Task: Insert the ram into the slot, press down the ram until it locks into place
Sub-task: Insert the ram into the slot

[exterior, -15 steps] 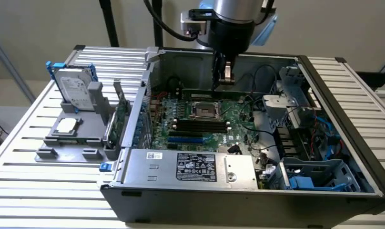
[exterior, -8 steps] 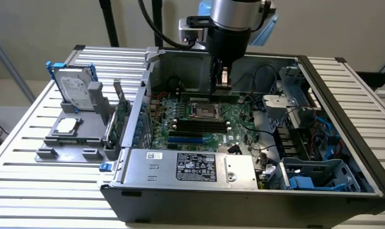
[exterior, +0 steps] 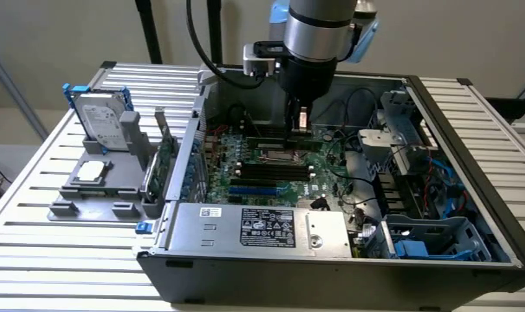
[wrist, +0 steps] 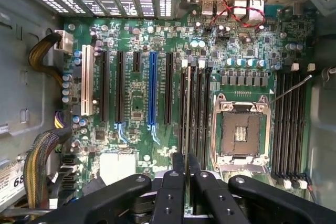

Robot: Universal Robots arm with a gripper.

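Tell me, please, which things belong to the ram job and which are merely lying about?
Job: gripper, the ram it grips, the slot.
Lying about: hard drive, expansion card, blue socket, processor socket, power supply.

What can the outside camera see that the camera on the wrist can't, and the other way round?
Outside view: the arm, a hard drive in a grey holder on the slatted table, the labelled power supply. Wrist view: a white socket. Shared: the green motherboard and the hand gripping the ram over the black slots.
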